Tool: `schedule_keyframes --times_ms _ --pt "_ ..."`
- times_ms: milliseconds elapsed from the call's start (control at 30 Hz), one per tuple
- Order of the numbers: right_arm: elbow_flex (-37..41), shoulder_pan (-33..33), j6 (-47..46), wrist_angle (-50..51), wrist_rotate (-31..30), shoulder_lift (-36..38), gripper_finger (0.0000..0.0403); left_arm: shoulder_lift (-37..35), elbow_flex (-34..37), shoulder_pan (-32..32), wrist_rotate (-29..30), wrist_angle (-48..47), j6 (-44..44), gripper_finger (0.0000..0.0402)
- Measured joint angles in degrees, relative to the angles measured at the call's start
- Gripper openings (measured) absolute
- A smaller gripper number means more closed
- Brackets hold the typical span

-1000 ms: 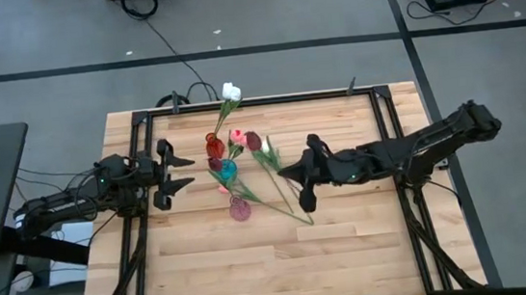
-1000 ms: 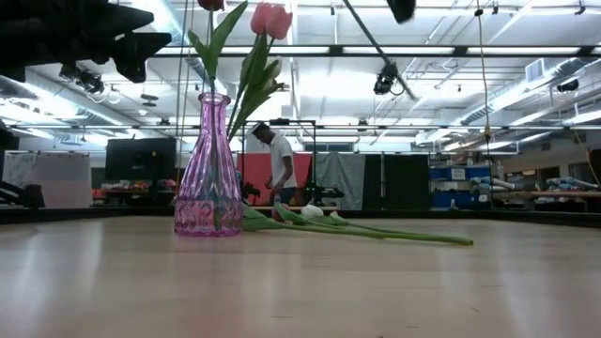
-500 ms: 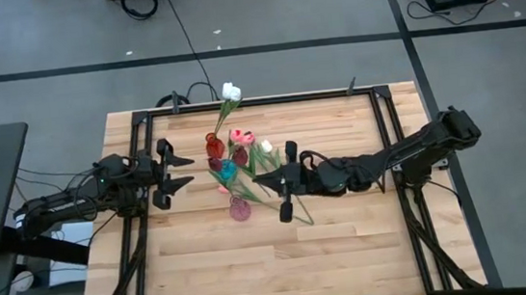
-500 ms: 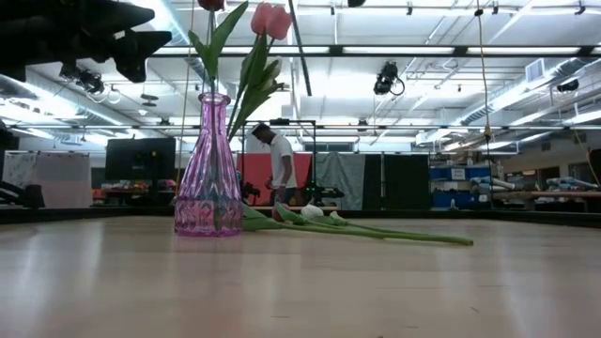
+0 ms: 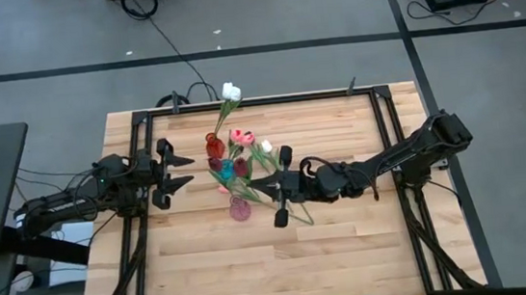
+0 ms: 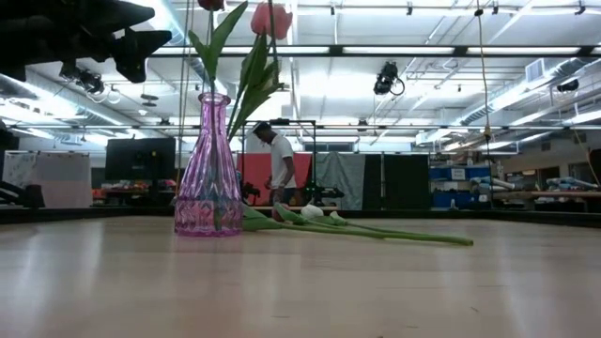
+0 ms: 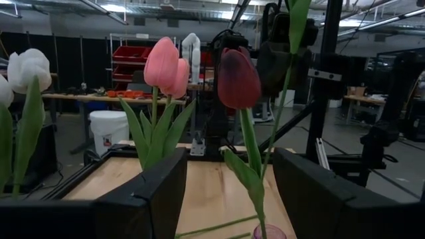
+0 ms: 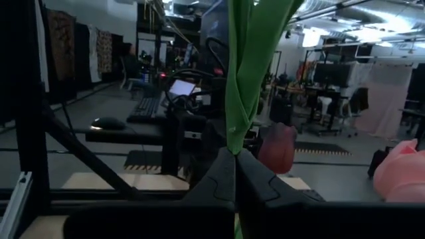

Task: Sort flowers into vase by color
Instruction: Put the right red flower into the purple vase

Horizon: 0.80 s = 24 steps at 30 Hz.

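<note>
Three small vases stand mid-table: red [image 5: 213,148], teal [image 5: 229,171] and pink-purple [image 5: 240,209] [image 6: 208,169]. The teal one holds a maroon tulip [image 7: 238,78] and pink tulips [image 7: 166,65]. Other tulips [image 5: 282,192] [image 6: 376,232] lie flat on the table beside the vases. My right gripper [image 5: 255,182] [image 8: 236,166] reaches in from the right and is shut on an upright tulip stem [image 6: 272,47] above the vases. A dark maroon head [image 5: 241,166] shows by its fingers. My left gripper [image 5: 175,173] [image 7: 229,199] hovers open, left of the vases. My right gripper pinches a tulip's green stem [image 8: 234,143] between its two fingers, coming level from the table's right, across the stem. The flower stands upright and is lifted off the table. Its lower stem [image 7: 269,156] runs down toward the pink-purple vase's mouth; whether it is inside, I cannot tell.
A white tulip [image 5: 231,92] leans out of the red vase toward the far edge. Black frame rails [image 5: 239,102] run along the table's far, left and right sides. Bare wood lies on the near half [image 5: 274,263]. A person [image 6: 280,160] stands in the room beyond.
My right gripper has moved toward the table's left, from right of the lying tulips to just beside the vases, carrying the upright tulip with it. In the low view the held stem has swung from slanted to nearly vertical by the pink-purple vase.
</note>
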<state>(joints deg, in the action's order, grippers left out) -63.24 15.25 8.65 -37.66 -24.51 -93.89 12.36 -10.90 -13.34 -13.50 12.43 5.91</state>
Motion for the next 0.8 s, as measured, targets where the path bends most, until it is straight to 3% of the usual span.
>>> schedule_keyframes --times_ms 300,633,800 --pt "0.00 -0.02 3.27 -2.66 0.58 -0.82 0.0006 0.00 0.00 0.00 0.05 0.05 0.36 0.0229" --pt "0.00 -2.66 5.07 -4.81 10.47 -0.80 0.0006 -0.01 0.00 -0.04 3.06 1.62 -0.96 0.0229" --pt "-0.46 -3.08 5.35 -16.00 14.70 -5.72 0.0006 -0.02 0.00 -0.04 3.67 1.90 -1.14 0.0229"
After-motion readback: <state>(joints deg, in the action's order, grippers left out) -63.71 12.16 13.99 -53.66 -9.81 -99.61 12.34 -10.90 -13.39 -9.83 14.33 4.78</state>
